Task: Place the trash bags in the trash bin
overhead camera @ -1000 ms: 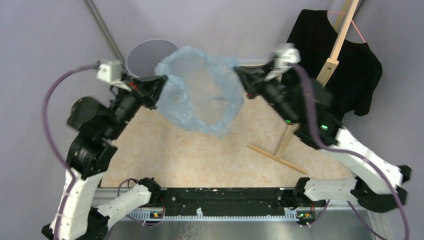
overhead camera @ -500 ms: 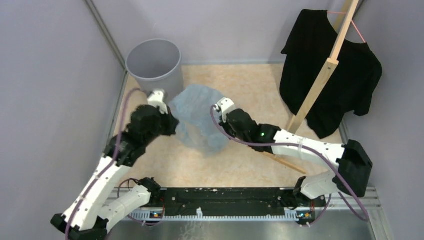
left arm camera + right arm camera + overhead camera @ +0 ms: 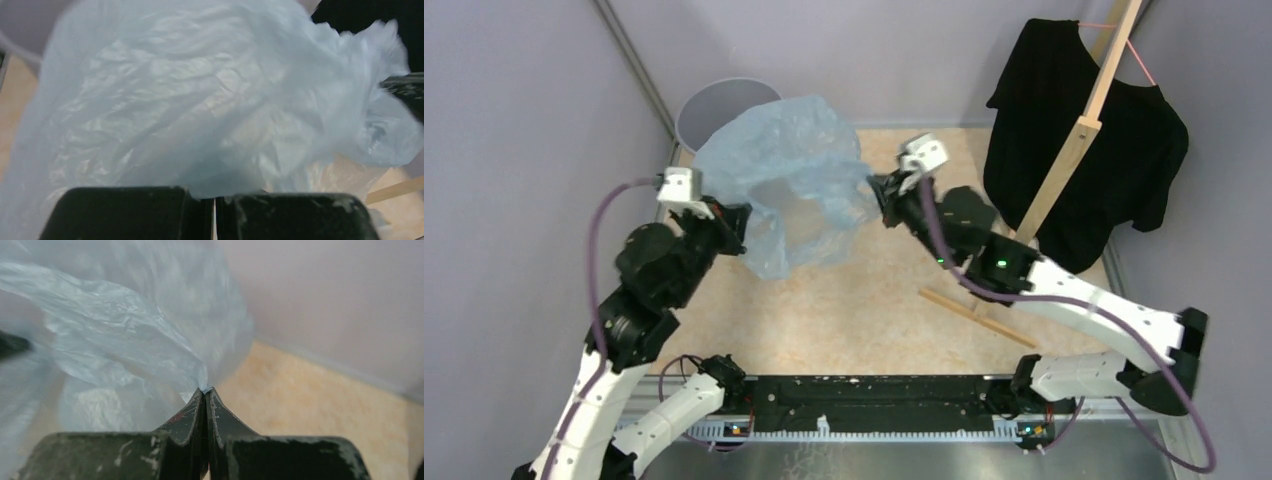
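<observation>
**A:** What's on the left?

**B:** The left gripper [image 3: 736,222] has its jaws pressed together, pinching the trash bags [image 3: 794,180]. The trash bin [image 3: 709,105] stands in the far corner behind, its rim partly covered by the billowing film.

**A:** And rightward?

**B:** The film hangs above the table [image 3: 874,310], outside the bin. The right gripper [image 3: 876,195], also closed, pinches the other edge. Beyond it, a wooden stand [image 3: 1084,130] holds a black T-shirt [image 3: 1144,150].

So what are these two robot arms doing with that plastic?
Both arms hold a thin, crinkly, pale blue plastic trash bag spread between them: the left gripper is shut on one edge, the right gripper on the opposite edge. The bag hangs in the air next to the round grey plastic trash bin in the far left corner, overlapping its rim, but it is not in the bin yet.
</observation>
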You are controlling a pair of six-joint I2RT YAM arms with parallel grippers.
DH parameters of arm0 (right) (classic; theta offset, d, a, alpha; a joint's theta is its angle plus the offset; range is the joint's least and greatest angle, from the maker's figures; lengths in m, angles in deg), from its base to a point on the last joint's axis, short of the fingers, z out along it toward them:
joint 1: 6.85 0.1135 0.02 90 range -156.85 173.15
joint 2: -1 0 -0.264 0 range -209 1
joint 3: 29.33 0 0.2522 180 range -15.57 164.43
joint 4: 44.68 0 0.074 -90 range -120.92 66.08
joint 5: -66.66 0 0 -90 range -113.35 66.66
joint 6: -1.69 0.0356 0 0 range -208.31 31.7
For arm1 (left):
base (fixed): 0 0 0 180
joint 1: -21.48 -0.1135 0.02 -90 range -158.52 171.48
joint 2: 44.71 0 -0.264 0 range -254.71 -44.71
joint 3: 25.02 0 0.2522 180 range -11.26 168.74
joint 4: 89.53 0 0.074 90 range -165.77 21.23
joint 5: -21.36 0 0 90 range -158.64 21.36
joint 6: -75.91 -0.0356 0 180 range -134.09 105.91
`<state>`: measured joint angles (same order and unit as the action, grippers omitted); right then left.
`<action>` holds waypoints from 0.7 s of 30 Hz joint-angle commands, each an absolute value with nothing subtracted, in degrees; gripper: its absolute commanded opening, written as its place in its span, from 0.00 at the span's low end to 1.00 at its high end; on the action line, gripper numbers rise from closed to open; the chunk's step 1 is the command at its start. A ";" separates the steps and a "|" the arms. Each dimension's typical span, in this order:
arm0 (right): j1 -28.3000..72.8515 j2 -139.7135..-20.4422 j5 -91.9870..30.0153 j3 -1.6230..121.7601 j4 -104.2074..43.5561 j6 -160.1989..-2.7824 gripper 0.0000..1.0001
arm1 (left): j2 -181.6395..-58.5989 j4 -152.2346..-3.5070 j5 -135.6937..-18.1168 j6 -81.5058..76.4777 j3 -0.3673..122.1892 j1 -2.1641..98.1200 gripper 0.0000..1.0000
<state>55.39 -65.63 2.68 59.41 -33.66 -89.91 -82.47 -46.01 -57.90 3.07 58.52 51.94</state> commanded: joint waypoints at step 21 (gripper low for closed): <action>48.70 -81.79 -39.20 45.23 -63.66 -78.98 0.00 | -93.25 -37.82 -67.19 6.02 63.60 51.87 0.00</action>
<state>48.83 -77.45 -31.46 49.97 -56.77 -82.00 -89.60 -40.72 -64.00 4.06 65.80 51.94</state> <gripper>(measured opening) 0.005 0.005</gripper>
